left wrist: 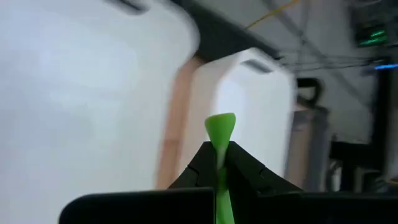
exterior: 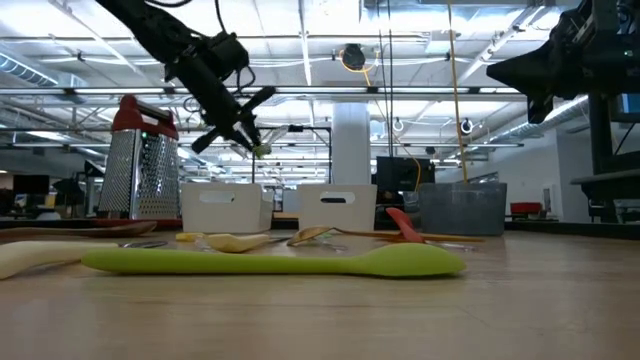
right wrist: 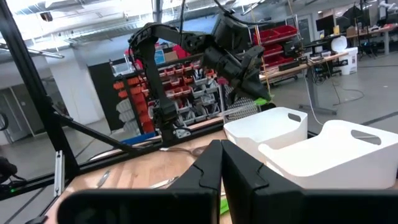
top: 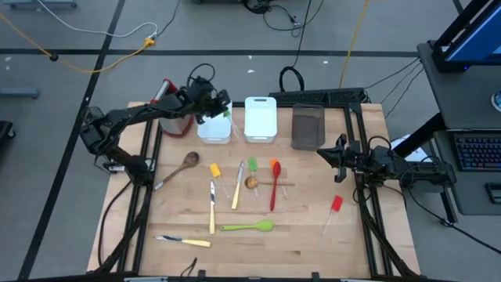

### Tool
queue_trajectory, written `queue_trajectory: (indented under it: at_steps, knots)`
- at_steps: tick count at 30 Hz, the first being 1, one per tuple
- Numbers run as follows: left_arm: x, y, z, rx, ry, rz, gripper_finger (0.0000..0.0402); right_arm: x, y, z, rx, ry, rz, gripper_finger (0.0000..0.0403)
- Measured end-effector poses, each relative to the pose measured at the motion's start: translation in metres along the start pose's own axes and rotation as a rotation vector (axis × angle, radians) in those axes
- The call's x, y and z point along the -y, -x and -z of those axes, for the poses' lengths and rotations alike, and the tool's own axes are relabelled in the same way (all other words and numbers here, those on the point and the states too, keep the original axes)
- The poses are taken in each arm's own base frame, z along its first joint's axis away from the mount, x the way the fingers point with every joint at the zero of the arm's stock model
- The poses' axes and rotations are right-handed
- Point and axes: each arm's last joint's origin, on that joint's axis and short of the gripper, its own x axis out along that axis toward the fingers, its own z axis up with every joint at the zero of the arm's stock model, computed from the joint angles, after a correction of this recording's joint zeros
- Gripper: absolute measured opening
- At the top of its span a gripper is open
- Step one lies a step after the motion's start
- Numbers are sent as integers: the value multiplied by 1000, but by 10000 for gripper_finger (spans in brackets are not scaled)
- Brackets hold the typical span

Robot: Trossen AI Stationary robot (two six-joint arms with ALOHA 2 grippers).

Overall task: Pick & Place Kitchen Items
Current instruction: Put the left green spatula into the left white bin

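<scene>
The left gripper (top: 221,110) hung above the leftmost white bin (top: 213,131) at the table's (top: 313,235) far edge, its jaws clamped on a small green utensil (left wrist: 220,134), seemingly a spatula; its flared green tip and clear handle showed past the fingers. The step in hand looked like the placing half of a pick-and-place: the item carried, not yet released. The next move would call for lowering over the bin's opening and parting the jaws so the piece drops inside rather than onto the rim. The right gripper (top: 335,153) waited with jaws closed and empty near the dark bin (top: 308,128).

Other utensils lay spread on the table: a long green spoon (top: 249,227), a red spoon (top: 274,185), a small red spatula (top: 335,206), a yellow spatula (top: 215,170), a wooden spoon (top: 182,166) and cream-handled knives (top: 211,207). A second white bin (top: 260,119) stood between the other two. The grater (exterior: 141,160) was largely hidden beneath the left arm from above. The bins looked empty.
</scene>
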Motion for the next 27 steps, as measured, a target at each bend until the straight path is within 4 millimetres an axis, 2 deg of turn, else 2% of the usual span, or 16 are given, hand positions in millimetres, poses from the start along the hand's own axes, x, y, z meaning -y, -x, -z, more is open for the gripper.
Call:
queue_trajectory:
  at_steps: [7,13,19,22,27]
  knots:
    - [5,4,3,-47,-35,-27,5,0,0,0,-1,0,0,4]
    - [17,27,1,-25,-158,-229,5,0,0,0,-1,0,0,4]
    - [25,42,-8,-21,-204,-280,5,0,0,0,-1,0,0,4]
    - [24,40,-9,-27,-198,-293,5,0,0,0,-1,0,0,4]
    - [18,17,-9,-73,-205,-339,5,0,0,0,-1,0,0,4]
